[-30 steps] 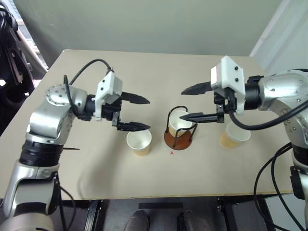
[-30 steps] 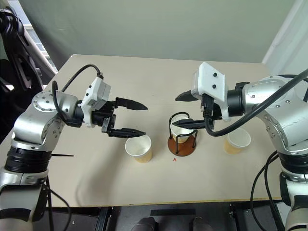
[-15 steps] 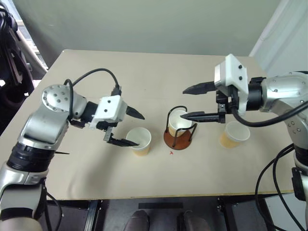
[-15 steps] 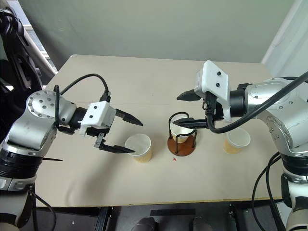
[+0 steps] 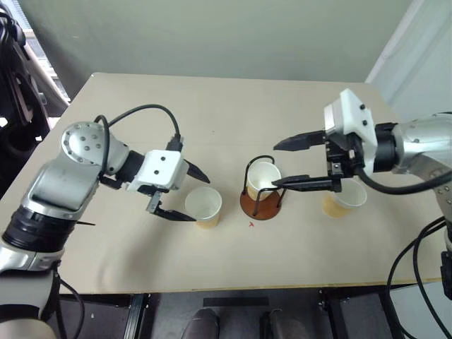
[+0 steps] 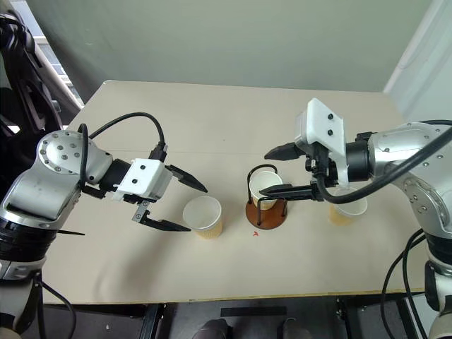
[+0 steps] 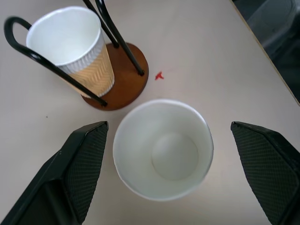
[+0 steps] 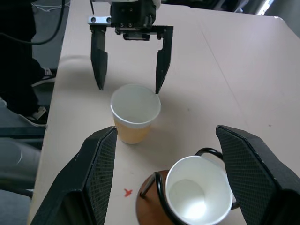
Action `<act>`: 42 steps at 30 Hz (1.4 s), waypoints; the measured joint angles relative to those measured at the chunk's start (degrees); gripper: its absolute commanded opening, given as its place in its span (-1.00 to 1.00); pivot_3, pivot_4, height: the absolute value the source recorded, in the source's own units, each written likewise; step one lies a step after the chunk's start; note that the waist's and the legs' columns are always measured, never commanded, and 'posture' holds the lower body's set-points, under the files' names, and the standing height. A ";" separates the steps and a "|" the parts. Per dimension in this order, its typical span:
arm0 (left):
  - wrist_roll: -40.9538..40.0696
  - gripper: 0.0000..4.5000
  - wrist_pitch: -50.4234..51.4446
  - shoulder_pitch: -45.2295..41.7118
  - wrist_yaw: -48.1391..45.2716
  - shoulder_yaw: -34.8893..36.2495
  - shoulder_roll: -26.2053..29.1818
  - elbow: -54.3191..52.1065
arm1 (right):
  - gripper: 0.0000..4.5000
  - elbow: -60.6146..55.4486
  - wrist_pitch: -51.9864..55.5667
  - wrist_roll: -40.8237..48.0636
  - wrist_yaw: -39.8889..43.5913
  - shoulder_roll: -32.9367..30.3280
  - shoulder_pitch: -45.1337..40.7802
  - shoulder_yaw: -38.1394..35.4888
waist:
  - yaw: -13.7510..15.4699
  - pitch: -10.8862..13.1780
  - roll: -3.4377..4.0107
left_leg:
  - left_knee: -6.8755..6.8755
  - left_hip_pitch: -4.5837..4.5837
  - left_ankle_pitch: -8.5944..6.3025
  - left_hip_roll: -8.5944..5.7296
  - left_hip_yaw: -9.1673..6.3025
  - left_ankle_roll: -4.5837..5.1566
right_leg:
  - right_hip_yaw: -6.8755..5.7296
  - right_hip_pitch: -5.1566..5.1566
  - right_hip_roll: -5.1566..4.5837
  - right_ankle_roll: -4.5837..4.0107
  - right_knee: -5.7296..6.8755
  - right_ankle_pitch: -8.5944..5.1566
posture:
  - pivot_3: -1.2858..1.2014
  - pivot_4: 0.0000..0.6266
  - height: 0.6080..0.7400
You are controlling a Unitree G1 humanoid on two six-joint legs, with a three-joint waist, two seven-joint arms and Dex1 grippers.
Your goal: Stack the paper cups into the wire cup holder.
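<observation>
Counting three paper cups (image 5: 203, 206) (image 5: 263, 179) (image 5: 344, 199), one wire cup holder (image 5: 263, 203).

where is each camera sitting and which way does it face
Head views: from above, looking forward and down at the table; both arms show.
Left wrist view: down between the open left gripper onto a loose paper cup.
Right wrist view: past the open right gripper toward the left arm.
Shared: the wire cup holder.
</observation>
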 measured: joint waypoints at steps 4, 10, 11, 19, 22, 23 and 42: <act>0.10 1.00 -1.52 0.85 -0.04 -0.30 1.45 -0.01 | 0.49 -0.46 -0.05 0.49 -0.08 -0.50 1.10 -0.17 | -0.27 0.00 0.00 | 0.00 0.01 0.00 0.01 0.00 0.00 | 0.00 -0.01 0.00 0.00 0.02 0.00 | 0.03 -0.52 1.00; 1.69 1.00 -5.01 2.58 -0.07 -2.23 2.57 -0.02 | 0.49 -0.44 -0.14 0.84 -0.20 -1.51 2.31 -0.44 | -0.30 0.00 0.00 | 0.00 0.00 -0.01 0.01 0.00 0.02 | 0.00 -0.01 -0.01 -0.01 0.02 0.00 | 0.03 -0.52 1.00; 2.38 1.00 -5.87 2.82 -0.07 -2.38 2.56 -0.02 | 0.49 -0.43 -0.18 0.87 -0.23 -1.55 2.43 -0.67 | -0.30 0.00 0.00 | 0.00 0.00 -0.01 0.01 0.00 0.02 | 0.00 -0.01 -0.01 -0.01 0.02 -0.01 | 0.03 -0.52 1.00; 5.10 1.00 -10.09 3.56 -0.06 -2.66 1.98 1.00 | 0.49 -0.43 -0.26 0.90 -0.40 -1.87 3.10 -1.56 | -0.33 0.00 0.00 | 0.00 0.00 -0.02 0.01 0.00 0.03 | 0.00 -0.02 -0.01 -0.03 0.06 -0.01 | 0.03 -0.52 1.00; 6.20 1.00 -11.21 3.72 0.00 -2.98 1.14 1.39 | 0.49 -0.45 -0.28 0.90 -0.73 -2.12 3.26 -1.65 | -0.33 0.00 0.00 | 0.00 0.00 -0.02 0.01 0.00 0.03 | 0.00 -0.02 -0.01 -0.03 0.07 -0.01 | 0.03 -0.52 1.00; 6.42 1.00 -11.41 3.73 0.04 -3.22 0.76 1.42 | 0.49 -0.45 -0.31 0.90 -0.78 -2.13 3.34 -1.71 | -0.33 0.00 0.00 | 0.00 0.00 -0.02 0.00 0.00 0.03 | 0.00 -0.02 -0.01 -0.03 0.08 -0.01 | 0.03 -0.52 1.00; 8.29 -0.99 -9.89 4.28 0.42 -4.88 -4.22 4.37 | 0.52 -0.34 -1.26 1.27 -1.85 -3.95 7.12 -1.85 | -0.36 0.00 0.00 | 0.01 -0.02 -0.02 0.00 0.01 0.03 | 0.00 -0.01 -0.02 -0.02 0.12 -0.01 | 0.03 -0.52 1.00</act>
